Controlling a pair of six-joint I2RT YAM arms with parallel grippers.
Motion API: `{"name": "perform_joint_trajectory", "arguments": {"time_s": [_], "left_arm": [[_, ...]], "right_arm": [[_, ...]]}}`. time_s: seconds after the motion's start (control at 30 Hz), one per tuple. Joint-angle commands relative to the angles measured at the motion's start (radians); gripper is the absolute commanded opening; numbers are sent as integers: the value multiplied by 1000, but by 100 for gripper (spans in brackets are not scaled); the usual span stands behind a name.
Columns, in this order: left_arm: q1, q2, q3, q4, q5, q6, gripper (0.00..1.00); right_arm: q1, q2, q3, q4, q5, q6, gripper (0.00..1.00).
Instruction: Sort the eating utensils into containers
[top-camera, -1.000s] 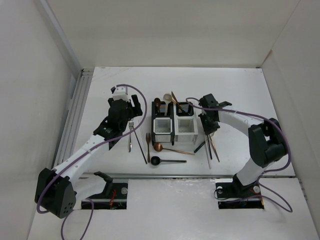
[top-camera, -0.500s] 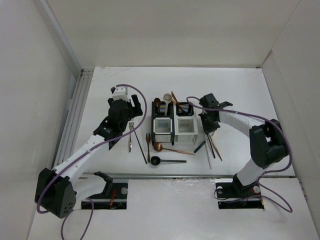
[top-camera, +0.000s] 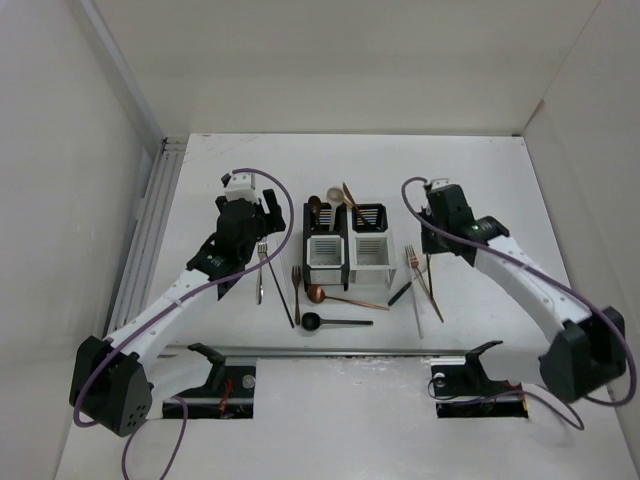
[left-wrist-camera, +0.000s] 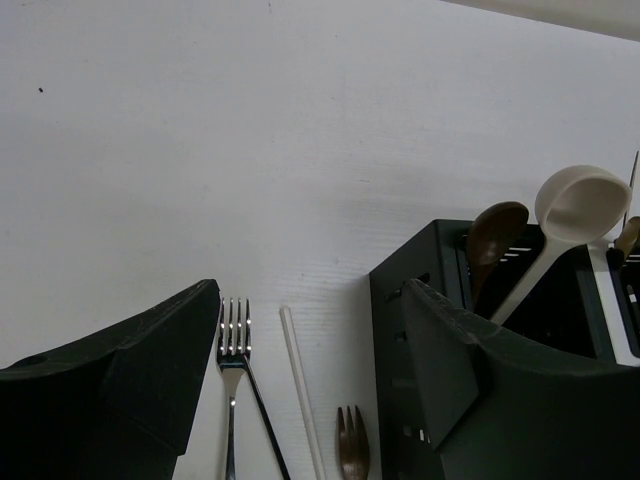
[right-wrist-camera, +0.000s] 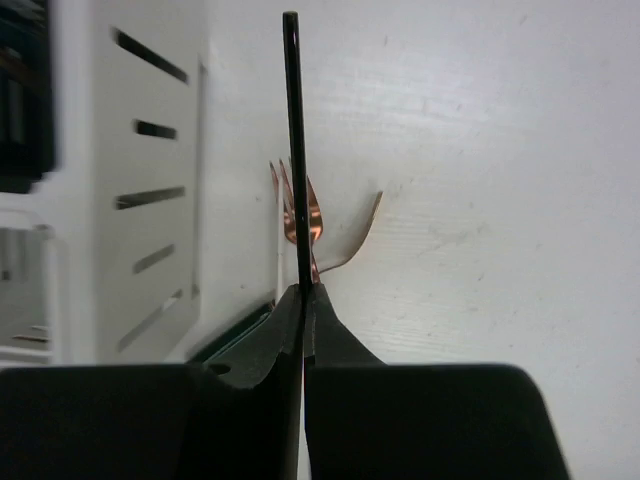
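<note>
My right gripper (right-wrist-camera: 303, 290) is shut on a thin black chopstick (right-wrist-camera: 293, 150), which sticks straight out from the jaws above the table. It hangs right of the containers (top-camera: 326, 262), over a copper fork (right-wrist-camera: 300, 215). In the top view my right gripper (top-camera: 430, 245) is beside the right white compartment. My left gripper (left-wrist-camera: 310, 300) stands open over a silver fork (left-wrist-camera: 233, 335) and a pale chopstick (left-wrist-camera: 298, 380), left of the black compartment (left-wrist-camera: 410, 320). The back compartments hold a white spoon (left-wrist-camera: 578, 205) and a brown spoon (left-wrist-camera: 495, 232).
Lying in front of the caddy are a copper spoon (top-camera: 330, 296), a black spoon (top-camera: 330, 321), a small dark fork (top-camera: 296, 283) and a black stick (top-camera: 283, 297). To its right are a black utensil (top-camera: 400, 293) and a pale chopstick (top-camera: 416, 305). White walls enclose the table.
My right gripper closed on the black chopstick and lifted it off the table, and the right arm's elbow swung out to the right. The left arm stayed still.
</note>
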Motion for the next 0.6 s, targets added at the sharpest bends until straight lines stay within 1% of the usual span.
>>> {"name": "perform_joint_trajectory", "arguments": {"time_s": [0.0,0.03,0.07,0.13,0.17,0.2,0.27,0.4,0.57], "left_arm": [[3,-22,-9,25,2,-12,71],[3,-22,-9,25,2,-12,71],[3,-22,-9,25,2,-3,71],[3,-22,-9,25,-8,-3,71],[3,-22,-9,25,-8,-3,71],[3,-13,-9,25,-8,-3,71],[3,-13,-9,25,-8,7,71],[3,-13,0,25,-17,16,71],[3,-13,11,16,-17,16,71]], "right_arm": [[46,-184,2,122,91,38,0],[64,-240,-9,159,107,38,0],[83,-347,-9,258,127,38,0],[127,-433,-44,363,180,38,0],[136,-484,-44,445,194,38,0],[137,-495,-44,472,194,38,0],[166,-495,-44,500,194,38,0],[232,-408,-34,585,174,49,0],[241,-337,-20,702,174,49,0]]}}
